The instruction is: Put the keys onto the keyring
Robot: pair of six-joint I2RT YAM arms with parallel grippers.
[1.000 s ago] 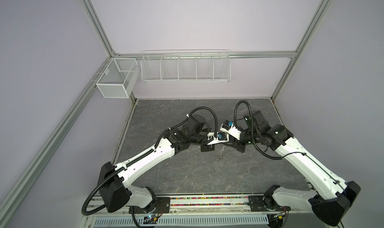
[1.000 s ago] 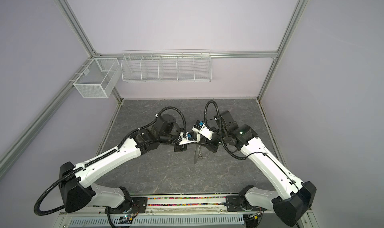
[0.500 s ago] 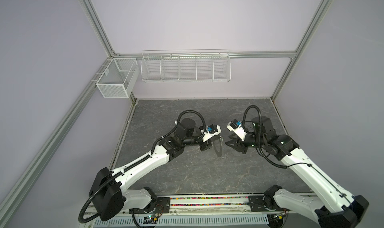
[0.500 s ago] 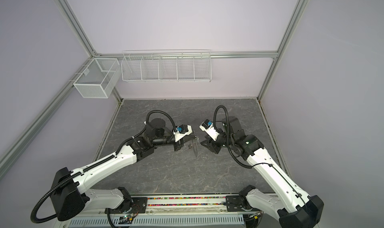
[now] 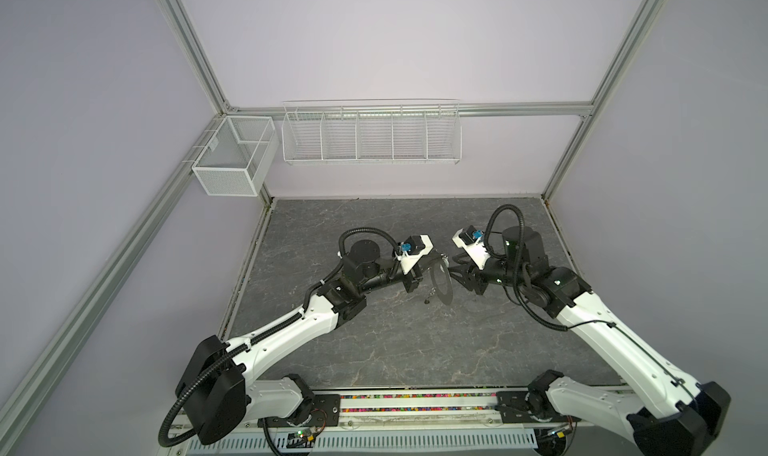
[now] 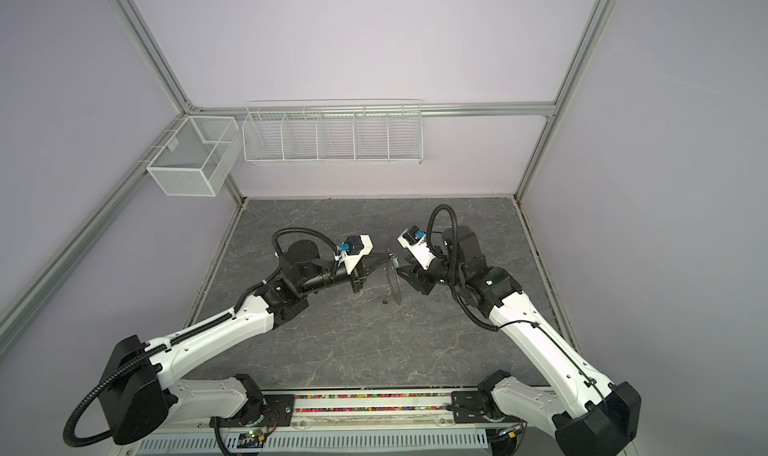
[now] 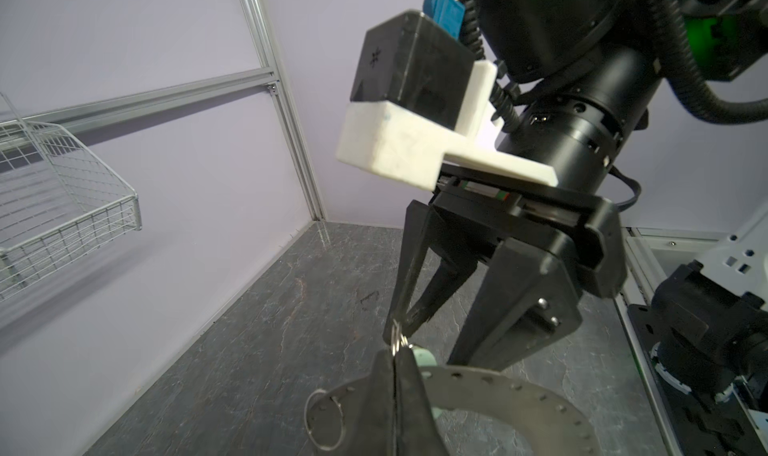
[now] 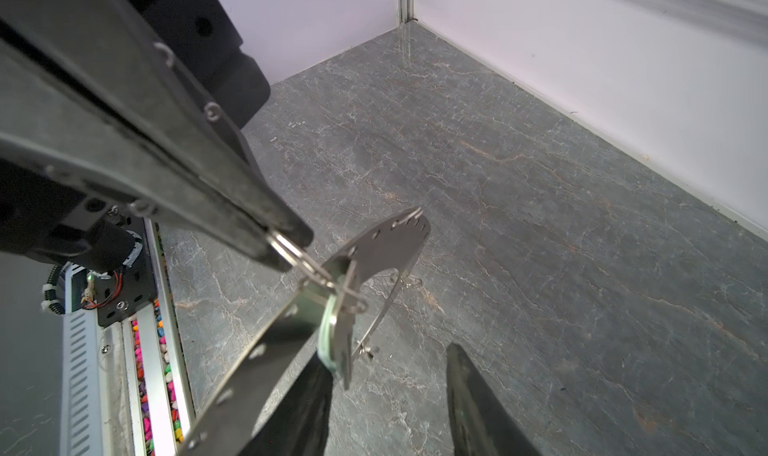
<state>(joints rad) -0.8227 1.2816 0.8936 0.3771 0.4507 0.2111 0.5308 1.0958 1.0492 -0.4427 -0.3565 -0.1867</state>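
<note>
Keyring (image 8: 386,244), a flat grey metal disc with a wide central hole and small holes round its rim, hangs nearly upright over the middle of the bench (image 5: 374,350). We see the left gripper (image 8: 291,241) pinched fully together on a small wire ring (image 8: 301,260) that threads through the keyring's rim. At that same spot a pale tag (image 8: 326,343) lies against the disc. We make out a second wire ring (image 7: 324,416) in another rim hole, and a small metal piece (image 5: 429,298) dangling from the lower edge, too small for us to name. Facing the disc, the right gripper (image 8: 386,354) has its jaws parted and grips nothing; one finger (image 8: 307,408) sits just beside the tag. Farther out, a long white wire rack (image 5: 372,133) hangs on the back wall and a mesh basket (image 5: 232,158) at the back left corner.
</note>
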